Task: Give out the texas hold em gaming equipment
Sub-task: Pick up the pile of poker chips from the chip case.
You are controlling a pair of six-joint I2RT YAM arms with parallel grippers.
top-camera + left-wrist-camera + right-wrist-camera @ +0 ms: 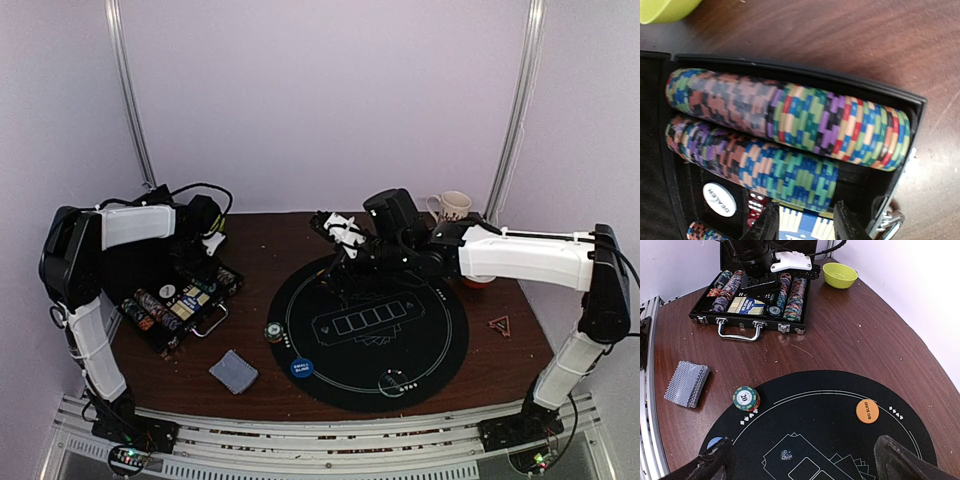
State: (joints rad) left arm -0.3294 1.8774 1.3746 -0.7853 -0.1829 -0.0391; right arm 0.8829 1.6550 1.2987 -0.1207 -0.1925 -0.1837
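On the left of the table [250, 250], an open black case [747, 326] holds rows of multicoloured striped-edge chips [790, 115] lying on their edges. It also holds a white disc marked DEALER [720, 198], red dice [755, 202] and a blue-and-white card box [747, 305]. The left arm [135, 225] reaches over this case. The left jaws stand spread just above the card box with nothing between them, and one finger [765, 222] shows on each side of the box in the wrist view. A green bowl [839, 275] sits just beyond the far side of the case.

A round black mat [440, 350] printed with card outlines covers the middle of the table. A short stack of teal chips [272, 331], the top one marked 20, sits at the mat's left rim. A deck of grey-blue-backed cards [233, 371] lies on bare wood to the near left, well apart from the mat. A blue disc [301, 368] lies on the near-left part of the mat, and an orange disc [867, 411] lies farther in.

The right arm [520, 255] stretches over the far part of the mat. The right jaws are spread wide above it and hold nothing. A patterned mug [452, 207] stands at the far right.
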